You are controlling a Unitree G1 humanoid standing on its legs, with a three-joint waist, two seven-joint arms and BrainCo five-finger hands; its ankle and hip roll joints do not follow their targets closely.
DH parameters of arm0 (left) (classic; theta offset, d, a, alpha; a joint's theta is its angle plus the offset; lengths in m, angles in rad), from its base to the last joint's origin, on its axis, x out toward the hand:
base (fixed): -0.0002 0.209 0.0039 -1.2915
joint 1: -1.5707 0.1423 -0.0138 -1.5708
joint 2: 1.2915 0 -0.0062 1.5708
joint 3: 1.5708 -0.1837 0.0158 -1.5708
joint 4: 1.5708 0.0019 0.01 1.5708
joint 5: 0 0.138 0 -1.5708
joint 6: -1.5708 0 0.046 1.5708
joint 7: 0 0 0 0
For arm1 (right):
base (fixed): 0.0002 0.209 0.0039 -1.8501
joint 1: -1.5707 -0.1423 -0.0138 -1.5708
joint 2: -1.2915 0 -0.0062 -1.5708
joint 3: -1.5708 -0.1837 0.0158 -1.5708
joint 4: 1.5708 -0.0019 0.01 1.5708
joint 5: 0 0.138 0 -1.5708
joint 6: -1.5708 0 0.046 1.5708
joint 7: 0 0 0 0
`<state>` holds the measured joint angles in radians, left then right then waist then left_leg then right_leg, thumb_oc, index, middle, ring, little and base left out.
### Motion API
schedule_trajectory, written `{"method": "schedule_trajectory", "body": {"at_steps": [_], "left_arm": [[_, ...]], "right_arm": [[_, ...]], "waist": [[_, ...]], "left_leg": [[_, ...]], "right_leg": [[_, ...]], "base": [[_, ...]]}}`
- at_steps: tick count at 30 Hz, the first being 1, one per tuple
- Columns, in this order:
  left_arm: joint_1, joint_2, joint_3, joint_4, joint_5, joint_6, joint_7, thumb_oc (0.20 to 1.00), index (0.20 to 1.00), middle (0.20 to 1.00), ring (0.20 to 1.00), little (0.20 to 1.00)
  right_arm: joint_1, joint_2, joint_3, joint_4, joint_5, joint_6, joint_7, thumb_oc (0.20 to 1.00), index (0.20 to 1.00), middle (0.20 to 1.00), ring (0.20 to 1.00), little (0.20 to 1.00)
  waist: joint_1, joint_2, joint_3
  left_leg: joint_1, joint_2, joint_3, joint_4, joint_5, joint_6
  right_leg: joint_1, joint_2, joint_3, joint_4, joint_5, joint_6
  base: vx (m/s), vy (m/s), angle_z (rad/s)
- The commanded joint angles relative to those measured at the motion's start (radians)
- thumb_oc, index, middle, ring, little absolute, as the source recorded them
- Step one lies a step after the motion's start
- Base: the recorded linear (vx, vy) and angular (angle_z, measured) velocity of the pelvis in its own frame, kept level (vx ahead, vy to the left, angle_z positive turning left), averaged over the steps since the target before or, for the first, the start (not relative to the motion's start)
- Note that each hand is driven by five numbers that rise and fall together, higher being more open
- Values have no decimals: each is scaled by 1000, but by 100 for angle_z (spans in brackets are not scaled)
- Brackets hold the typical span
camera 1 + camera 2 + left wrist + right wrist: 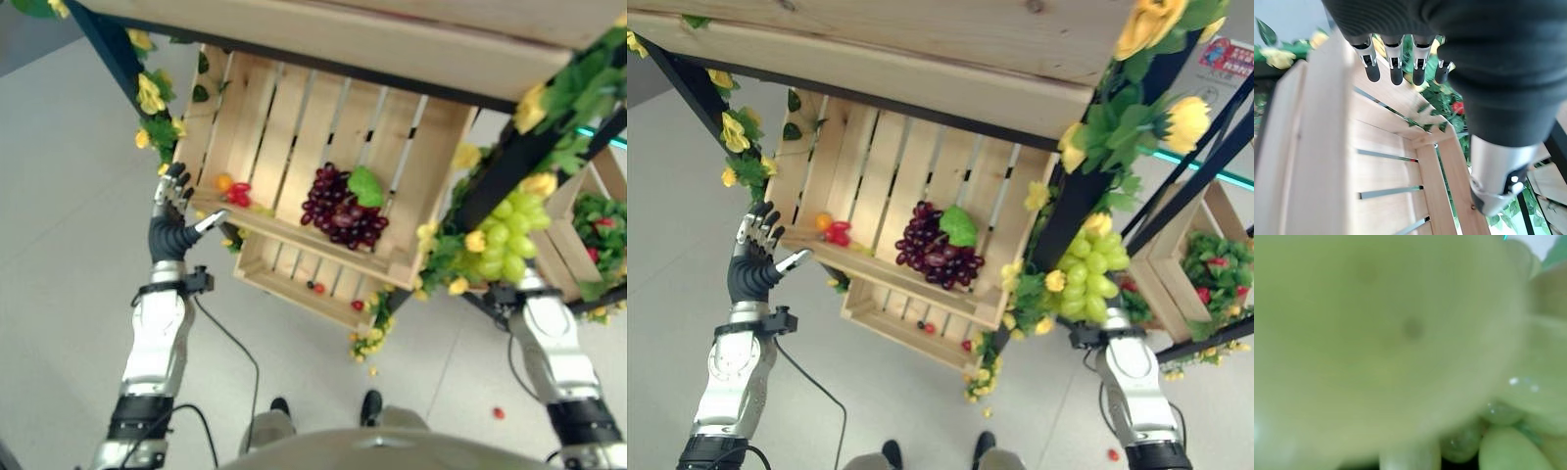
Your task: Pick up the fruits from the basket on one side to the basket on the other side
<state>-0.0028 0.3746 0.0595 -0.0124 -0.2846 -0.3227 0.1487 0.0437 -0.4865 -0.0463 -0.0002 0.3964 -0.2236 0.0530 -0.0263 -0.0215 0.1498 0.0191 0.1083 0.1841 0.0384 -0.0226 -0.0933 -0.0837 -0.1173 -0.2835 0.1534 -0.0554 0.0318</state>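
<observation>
The right hand (519,279) is hidden behind the bunch of green grapes (507,238) at the end of its arm; its grip cannot be determined. In the right wrist view the green grapes press against the lens.

The left hand (174,217) hangs beside the left end of the wooden crate (284,127), fingers straight, thumb out, holding nothing.

The crate holds one bunch of purple grapes (340,211) with a green leaf (365,186), plus small red and orange fruits (233,190) whose count is unclear. A second crate (294,277) sits below it. A dark post with yellow flowers (490,176) separates these from the right-hand crate (588,240) of greenery. One red fruit (499,413) lies on the floor.
</observation>
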Motion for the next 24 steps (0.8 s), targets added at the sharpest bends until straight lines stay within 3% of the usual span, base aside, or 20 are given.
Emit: {"method": "schedule_trajectory", "body": {"at_steps": [1,5,11,13,15,17,20,24], "left_arm": [[-47,72,2,3,47,-40,11,1000,1000,1000,1000,1000],[-68,94,4,25,76,-45,37,1000,1000,1000,1000,1000],[-63,116,32,44,114,-47,66,1000,1000,1000,1000,1000],[-64,122,30,58,115,-43,72,1000,1000,1000,1000,1000],[-60,117,38,61,119,-37,79,1000,1000,1000,1000,1000],[-47,110,38,59,116,-33,73,1000,1000,1000,1000,1000],[-38,102,46,62,106,-35,69,1000,1000,1000,1000,1000],[-26,96,54,63,84,-35,66,1000,1000,1000,1000,1000]], "right_arm": [[-22,23,36,-148,2,-61,38,200,200,200,200,200],[-57,38,71,-151,-37,-60,29,200,200,200,200,200],[-91,54,125,-131,-76,-52,28,200,200,200,200,200],[-86,56,135,-137,-74,-47,36,200,200,200,200,200],[-96,57,146,-123,-87,-43,40,200,200,200,200,200],[-91,56,144,-119,-101,-39,42,200,200,200,200,200],[-86,55,130,-110,-80,-39,44,200,200,200,200,200],[-84,44,106,-104,-42,-45,31,200,200,200,200,200]], "waist": [[-10,-48,-34],[-9,-47,-24],[9,-34,-5],[8,-19,1],[30,-5,-15],[32,-12,-32],[48,-44,-48],[55,-55,-37]], "left_leg": [[-27,2,-4,95,-93,2],[-40,-62,7,76,-106,30],[-33,-96,63,66,-116,55],[-39,-92,63,66,-103,70],[-44,-87,88,40,-76,90],[-42,-90,88,26,-65,90],[-65,-86,85,40,-38,68],[-99,-49,65,73,-6,48]], "right_leg": [[64,-53,-58,-91,32,99],[26,-120,-36,-96,100,134],[-20,-185,-35,-68,157,171],[-16,-164,19,56,98,159],[20,-150,-27,195,39,140],[23,-99,15,237,-6,141],[89,-24,31,68,-73,113],[102,33,68,17,-92,83]], "base": [[-80,402,3],[-99,327,9],[-130,250,-27],[-159,145,-40],[-157,122,-37],[-76,-36,-36],[-59,-175,-6],[-101,-203,12]]}}
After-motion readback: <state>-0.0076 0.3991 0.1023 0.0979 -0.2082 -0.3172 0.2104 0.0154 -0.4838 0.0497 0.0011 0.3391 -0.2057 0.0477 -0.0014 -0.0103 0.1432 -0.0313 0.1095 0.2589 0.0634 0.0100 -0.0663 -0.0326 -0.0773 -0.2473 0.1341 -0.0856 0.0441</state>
